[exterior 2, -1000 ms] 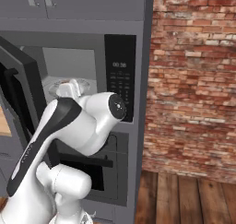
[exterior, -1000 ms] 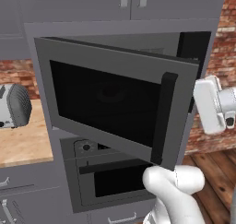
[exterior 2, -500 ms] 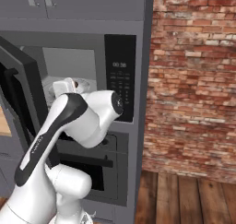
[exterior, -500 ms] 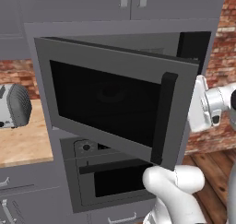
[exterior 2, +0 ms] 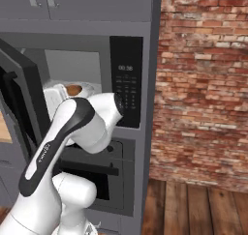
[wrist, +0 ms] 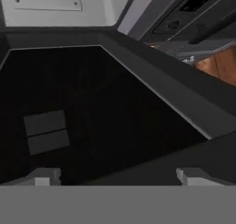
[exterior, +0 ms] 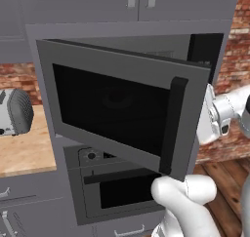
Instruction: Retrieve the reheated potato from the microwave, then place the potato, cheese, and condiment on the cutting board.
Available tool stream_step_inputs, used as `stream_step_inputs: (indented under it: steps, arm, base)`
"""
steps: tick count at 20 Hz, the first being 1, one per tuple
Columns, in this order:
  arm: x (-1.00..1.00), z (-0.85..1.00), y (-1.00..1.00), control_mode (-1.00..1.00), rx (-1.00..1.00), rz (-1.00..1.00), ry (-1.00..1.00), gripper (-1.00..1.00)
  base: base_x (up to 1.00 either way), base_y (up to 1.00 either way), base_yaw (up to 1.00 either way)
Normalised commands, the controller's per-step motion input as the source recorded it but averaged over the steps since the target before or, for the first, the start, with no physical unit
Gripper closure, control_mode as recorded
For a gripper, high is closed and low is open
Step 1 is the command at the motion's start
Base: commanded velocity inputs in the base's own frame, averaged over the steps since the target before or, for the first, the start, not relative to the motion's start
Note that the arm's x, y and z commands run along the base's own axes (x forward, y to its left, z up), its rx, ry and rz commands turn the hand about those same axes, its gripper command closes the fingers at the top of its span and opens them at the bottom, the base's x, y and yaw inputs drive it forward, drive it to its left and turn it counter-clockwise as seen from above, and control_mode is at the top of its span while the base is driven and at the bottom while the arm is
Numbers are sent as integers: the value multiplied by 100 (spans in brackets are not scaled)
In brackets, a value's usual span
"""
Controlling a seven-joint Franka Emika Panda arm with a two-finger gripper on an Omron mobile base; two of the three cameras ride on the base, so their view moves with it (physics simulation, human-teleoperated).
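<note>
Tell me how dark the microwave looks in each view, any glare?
Hand view: door's inner glass nearly black, no glare, open gripper tips dim. Right base view: cavity evenly lit, potato visible. Left base view: dark door glass, only a faint reflection.

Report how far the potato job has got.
Done: the microwave door stands open. In hand: the arm reaches into the microwave, its tool open and empty, facing the dark inner side of the door. The potato sits on the turntable inside, ungrasped. Left: take the potato out and set it, the cheese and the condiment on the cutting board; the cheese and condiment aren't in view from here.
</note>
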Motion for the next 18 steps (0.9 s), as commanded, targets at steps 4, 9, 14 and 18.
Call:
stream_step_inputs:
  steps: [4, 9, 14, 18]
  arm:
    - [-53, 0, 34, -100, 0, 23, -4, -100]
    - [-35, 0, 59, -100, 0, 18, 0, -100]
    - [-10, 0, 76, -100, 0, 6, -13, -100]
    - [0, 0, 80, -100, 0, 0, -19, -100]
  base:
    - [0, 0, 0]
    - [0, 0, 0]
    - [0, 0, 0]
    - [0, 0, 0]
